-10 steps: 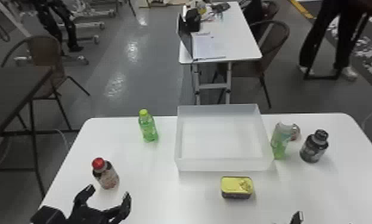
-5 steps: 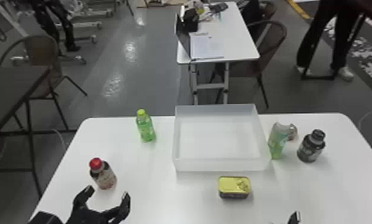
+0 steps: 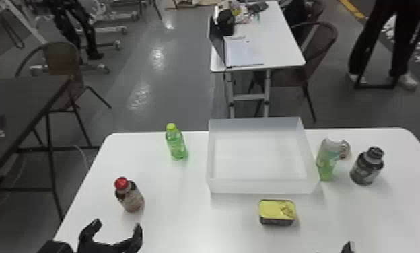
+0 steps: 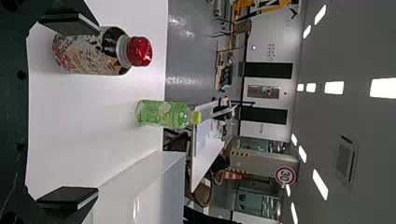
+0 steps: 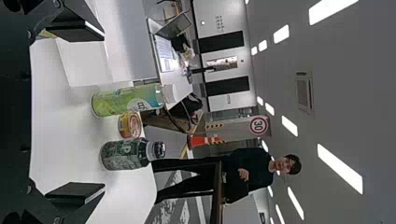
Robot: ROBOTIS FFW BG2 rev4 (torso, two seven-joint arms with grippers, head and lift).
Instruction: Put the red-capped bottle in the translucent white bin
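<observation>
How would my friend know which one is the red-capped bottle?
On the white table, find the translucent white bin. Left of it, as the robot looks, the red-capped bottle is the nearer of two bottles. Its cap is bright red, while the green bottle wears yellow-green.

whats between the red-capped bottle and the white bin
Bare tabletop, in the head view; the green bottle stands farther back, off the direct line.

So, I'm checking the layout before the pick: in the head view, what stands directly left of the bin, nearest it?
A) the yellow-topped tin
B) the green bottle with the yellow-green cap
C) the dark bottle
B: the green bottle stands just left of the bin, while the red-capped bottle is farther left and nearer the robot.
</observation>
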